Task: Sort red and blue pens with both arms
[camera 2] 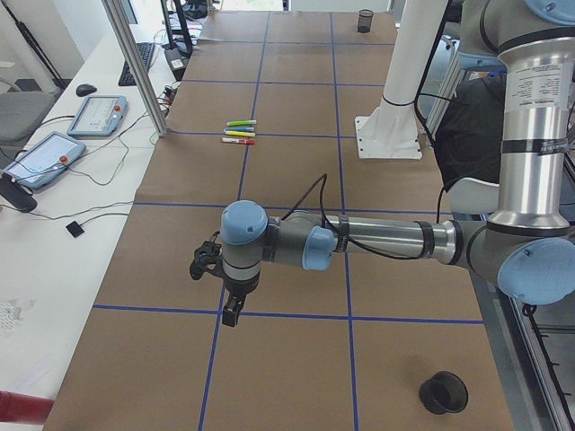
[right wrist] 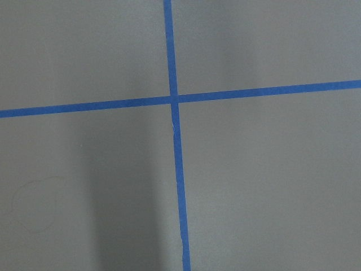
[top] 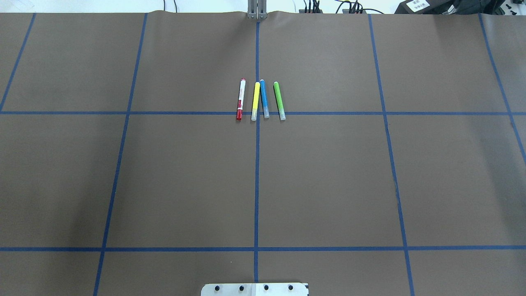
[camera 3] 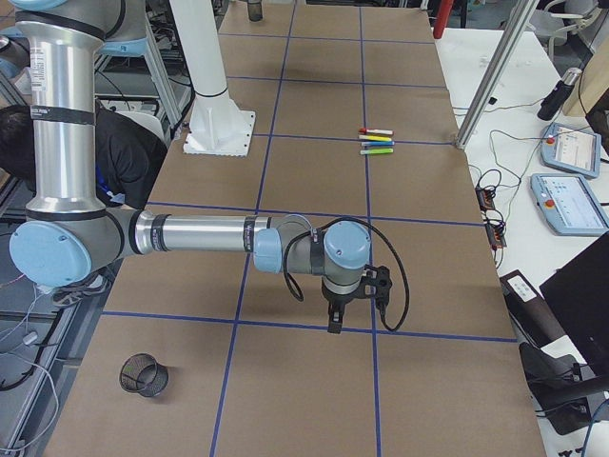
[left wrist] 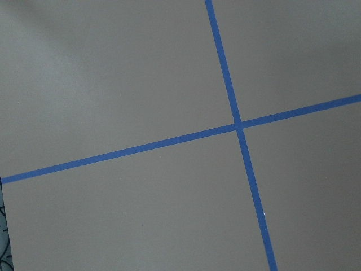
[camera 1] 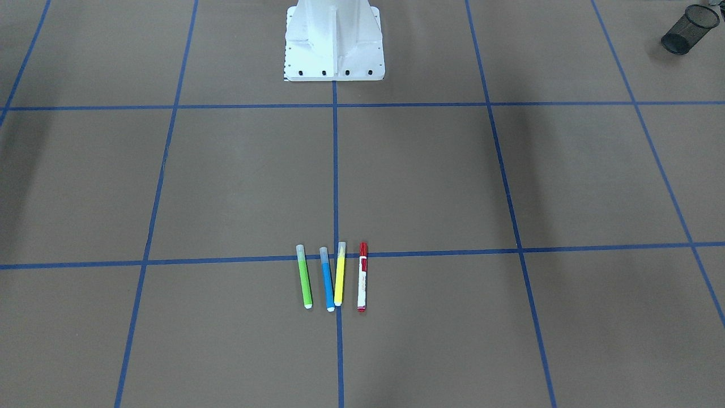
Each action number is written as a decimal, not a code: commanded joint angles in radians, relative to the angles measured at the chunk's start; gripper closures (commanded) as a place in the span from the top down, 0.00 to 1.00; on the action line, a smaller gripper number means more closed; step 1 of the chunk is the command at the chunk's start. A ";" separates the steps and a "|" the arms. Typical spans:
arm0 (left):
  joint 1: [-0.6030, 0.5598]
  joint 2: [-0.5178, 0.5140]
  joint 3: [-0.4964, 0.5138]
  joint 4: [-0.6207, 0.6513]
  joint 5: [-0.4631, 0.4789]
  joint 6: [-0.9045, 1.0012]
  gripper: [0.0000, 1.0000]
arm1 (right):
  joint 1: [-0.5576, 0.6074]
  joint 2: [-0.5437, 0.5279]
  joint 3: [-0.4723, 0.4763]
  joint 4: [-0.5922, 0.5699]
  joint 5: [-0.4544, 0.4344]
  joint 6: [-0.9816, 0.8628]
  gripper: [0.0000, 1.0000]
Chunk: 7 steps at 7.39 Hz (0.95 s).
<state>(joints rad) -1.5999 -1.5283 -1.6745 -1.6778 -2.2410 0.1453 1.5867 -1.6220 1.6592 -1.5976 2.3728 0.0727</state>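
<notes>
Four markers lie side by side across a blue tape line at mid-table. The red pen (camera 1: 362,277) (top: 241,99) is white-barrelled with a red cap. The blue pen (camera 1: 327,279) (top: 264,98) lies against a yellow marker (camera 1: 340,274). My left gripper (camera 2: 232,314) hangs low over the table far from them, near the table's left end. My right gripper (camera 3: 335,324) hangs the same way near the right end. Only the side views show them, so I cannot tell whether they are open or shut. Both wrist views show just brown table and crossing tape.
A green marker (camera 1: 305,276) lies outermost beside the blue pen. A black mesh cup (camera 1: 689,29) (camera 2: 444,392) stands upright near my left arm's base, and another (camera 3: 145,374) near my right arm's. The white pedestal (camera 1: 334,39) stands at the robot's edge.
</notes>
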 commanded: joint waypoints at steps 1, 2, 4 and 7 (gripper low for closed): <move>0.015 -0.041 -0.013 0.007 -0.003 -0.007 1.00 | -0.005 0.010 0.001 0.001 -0.004 -0.002 1.00; 0.065 -0.100 -0.013 0.015 0.004 -0.009 1.00 | -0.007 0.010 0.001 0.001 -0.003 -0.001 1.00; 0.121 -0.205 -0.002 0.023 0.000 -0.035 1.00 | -0.017 0.019 0.002 0.001 -0.006 0.002 1.00; 0.348 -0.364 -0.019 0.122 0.005 -0.315 1.00 | -0.030 0.021 0.002 0.002 0.006 0.007 1.00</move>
<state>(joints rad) -1.3365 -1.8362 -1.6848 -1.5755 -2.2374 -0.0987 1.5614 -1.6024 1.6627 -1.5945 2.3758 0.0768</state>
